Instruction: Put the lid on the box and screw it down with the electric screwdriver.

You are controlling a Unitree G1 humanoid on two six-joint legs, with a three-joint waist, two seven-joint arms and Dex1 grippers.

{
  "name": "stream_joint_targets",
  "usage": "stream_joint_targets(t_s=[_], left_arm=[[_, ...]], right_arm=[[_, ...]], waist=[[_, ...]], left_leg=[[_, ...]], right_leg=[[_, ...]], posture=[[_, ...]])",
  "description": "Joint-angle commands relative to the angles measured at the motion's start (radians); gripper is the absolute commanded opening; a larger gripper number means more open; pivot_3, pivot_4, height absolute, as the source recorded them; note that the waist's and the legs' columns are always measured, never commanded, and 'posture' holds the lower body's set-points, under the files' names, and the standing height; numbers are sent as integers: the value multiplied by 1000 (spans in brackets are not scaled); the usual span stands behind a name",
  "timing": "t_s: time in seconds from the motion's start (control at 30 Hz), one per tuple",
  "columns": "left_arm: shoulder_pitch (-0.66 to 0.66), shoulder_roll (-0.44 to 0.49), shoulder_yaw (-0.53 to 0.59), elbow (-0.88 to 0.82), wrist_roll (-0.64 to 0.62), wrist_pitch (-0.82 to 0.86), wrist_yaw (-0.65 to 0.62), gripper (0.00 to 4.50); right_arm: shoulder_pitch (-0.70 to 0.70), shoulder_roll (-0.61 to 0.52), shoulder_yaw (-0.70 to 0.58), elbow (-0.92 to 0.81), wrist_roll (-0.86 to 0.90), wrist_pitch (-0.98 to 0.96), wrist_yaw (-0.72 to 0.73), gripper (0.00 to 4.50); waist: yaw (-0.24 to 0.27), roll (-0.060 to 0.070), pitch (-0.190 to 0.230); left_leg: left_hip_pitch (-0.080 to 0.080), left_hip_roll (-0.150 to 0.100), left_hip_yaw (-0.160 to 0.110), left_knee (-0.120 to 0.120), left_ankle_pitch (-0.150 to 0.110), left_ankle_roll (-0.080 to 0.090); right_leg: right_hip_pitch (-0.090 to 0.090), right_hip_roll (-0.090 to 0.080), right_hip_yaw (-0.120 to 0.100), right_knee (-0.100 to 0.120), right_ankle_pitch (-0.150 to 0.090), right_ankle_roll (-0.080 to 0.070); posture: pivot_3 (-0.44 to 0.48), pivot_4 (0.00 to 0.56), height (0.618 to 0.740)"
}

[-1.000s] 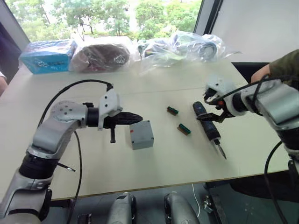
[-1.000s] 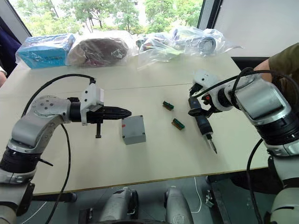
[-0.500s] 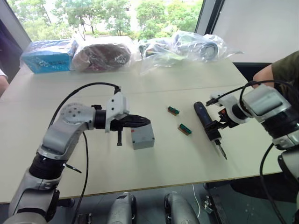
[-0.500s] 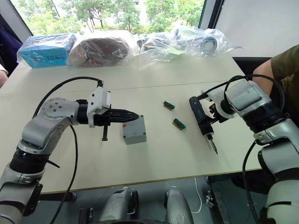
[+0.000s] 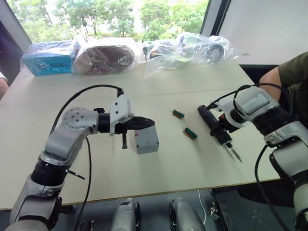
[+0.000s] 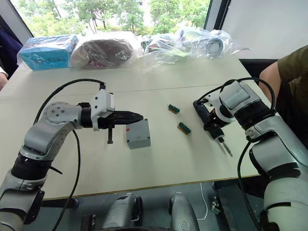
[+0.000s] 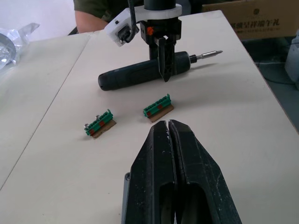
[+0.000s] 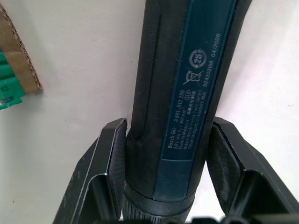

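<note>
The grey box (image 5: 147, 141) stands mid-table, its top flat and closed; I cannot make out the lid as a separate piece. My left gripper (image 5: 150, 122) is shut and empty, its tips just over the box's far top edge. In the left wrist view the shut fingers (image 7: 187, 154) point toward the right gripper. The electric screwdriver (image 5: 208, 117) lies on the table to the right, bit (image 5: 236, 155) toward the near edge. My right gripper (image 5: 221, 131) is down over its body. In the right wrist view both fingers (image 8: 110, 158) press against the dark blue barrel (image 8: 187, 93).
Two small green-brown blocks (image 5: 178, 114) (image 5: 189, 133) lie between the box and the screwdriver. Plastic bags (image 5: 187, 48) and a blue package (image 5: 48, 57) line the table's far edge. A person's arm (image 5: 288, 72) is at the right, beside my right arm.
My right gripper came down and closed around the screwdriver, whose bit swung slightly right. My left gripper moved right over the box, then held still.
</note>
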Motion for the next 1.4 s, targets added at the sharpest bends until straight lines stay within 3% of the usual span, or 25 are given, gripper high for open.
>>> stream_joint_targets(t_s=[0.03,0.2,0.3,0.47,0.6,0.73,0.9,1.4], left_arm=[[15,24,28,-30,3,-12,5,0],[33,43,23,-4,29,-28,7,0],[42,57,26,23,37,-31,1,0],[49,80,18,80,64,-61,-27,0],[39,80,10,100,72,-57,-37,0],[44,80,0,125,75,-44,-50,0],[44,72,-9,154,74,-34,-73,0],[38,11,-97,257,168,-69,-61,0]], right_arm=[[-47,-1,-29,21,-36,-61,-13,1895],[-52,-63,-92,-116,-61,-176,-16,1888],[-45,-45,-275,-265,-2,-167,-70,1888],[58,130,-615,-538,112,-310,-218,1888],[118,299,-767,-667,171,-406,-340,1888],[240,463,-803,-787,215,-581,-419,1888],[364,552,-744,-884,233,-704,-434,1888],[589,632,-611,-909,198,-940,-458,1888]], waist=[[-1,0,0],[5,4,2],[6,4,3],[1,4,3],[9,4,3],[14,3,2],[8,3,2],[8,2,1]], left_leg=[[0,0,0,0,0,0],[-1,0,1,0,0,0],[-2,0,0,-1,0,0],[-2,1,1,-2,0,0],[-2,1,0,-2,0,0],[-2,0,0,0,0,0],[-2,-1,0,0,0,0],[0,-1,-1,0,0,-1]], right_leg=[[0,0,0,0,0,0],[-1,-1,0,0,0,0],[-2,0,0,0,0,0],[-3,1,0,1,0,0],[-2,1,0,1,0,0],[0,-1,-1,0,0,1],[0,-1,0,0,1,2],[1,-1,0,0,1,2]], posture=[[0,150,740],[0,150,740],[0,150,740],[0,150,740],[0,150,740],[0,150,740],[0,150,740],[0,150,740]])
